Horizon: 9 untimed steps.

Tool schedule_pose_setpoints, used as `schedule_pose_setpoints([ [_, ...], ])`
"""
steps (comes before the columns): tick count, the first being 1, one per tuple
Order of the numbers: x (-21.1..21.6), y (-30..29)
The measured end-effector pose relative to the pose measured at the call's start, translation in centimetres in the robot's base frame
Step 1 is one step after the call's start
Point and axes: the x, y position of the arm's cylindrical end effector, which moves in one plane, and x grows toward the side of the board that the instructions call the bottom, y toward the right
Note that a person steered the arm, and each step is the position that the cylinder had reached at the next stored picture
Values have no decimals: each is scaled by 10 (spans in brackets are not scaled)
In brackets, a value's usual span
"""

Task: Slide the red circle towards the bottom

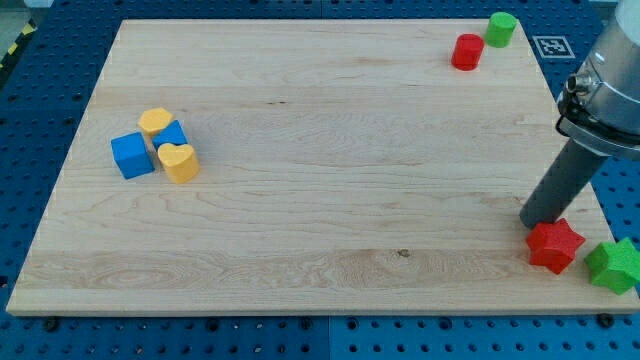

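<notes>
The red circle (pixel 467 51) stands near the view's top right corner of the wooden board (pixel 320 170), touching or almost touching a green circle (pixel 501 29) up and to its right. My tip (pixel 536 221) rests on the board at the view's lower right, far below the red circle and right against the upper left of a red star (pixel 555 246). A green star (pixel 614 265) sits at the board's right edge beside the red star.
At the view's left a cluster holds a blue cube (pixel 132 155), a yellow heart (pixel 178 161), a yellow block (pixel 154 122) and a smaller blue block (pixel 173 134). A blue pegboard table (pixel 40 90) surrounds the board.
</notes>
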Motion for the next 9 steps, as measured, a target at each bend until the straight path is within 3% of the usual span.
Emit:
schedule_pose_setpoints([
  [1, -52, -47],
  [3, -238, -155],
  [4, -314, -166],
  [6, -312, -32],
  [7, -290, 2],
  [9, -239, 11],
])
